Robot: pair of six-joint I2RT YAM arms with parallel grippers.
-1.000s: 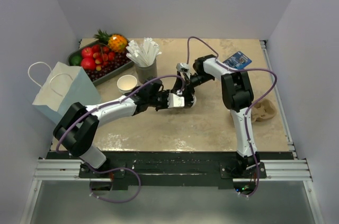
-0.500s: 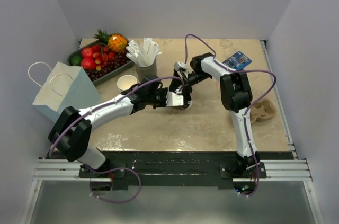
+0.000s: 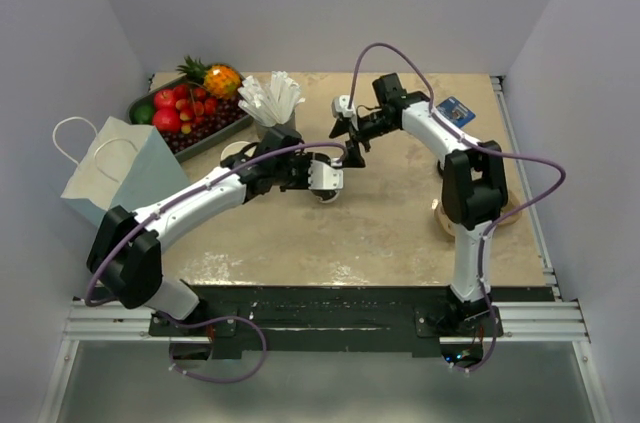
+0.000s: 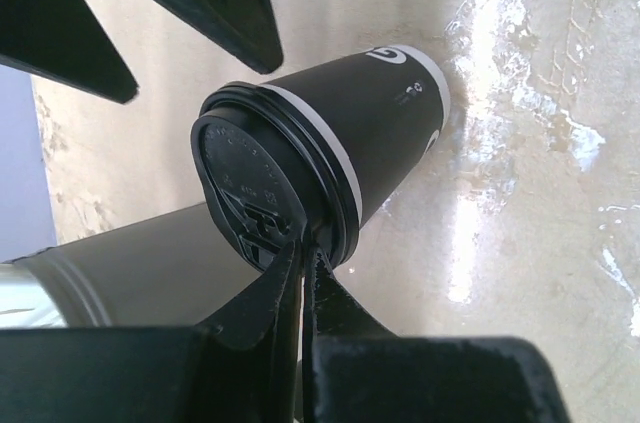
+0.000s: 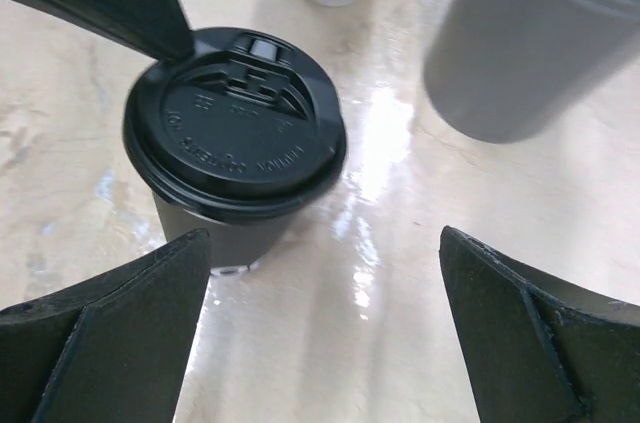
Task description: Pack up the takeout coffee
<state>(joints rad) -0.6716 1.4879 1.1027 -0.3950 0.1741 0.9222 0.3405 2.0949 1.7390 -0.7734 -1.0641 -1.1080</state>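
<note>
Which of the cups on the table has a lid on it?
The dark brown takeout coffee with the black lid; the matching brown cup is lidless and the grey cup holds white sticks.

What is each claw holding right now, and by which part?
The left claw pinches the takeout coffee by the rim of its black lid. The right claw stands open and holds nothing.
</note>
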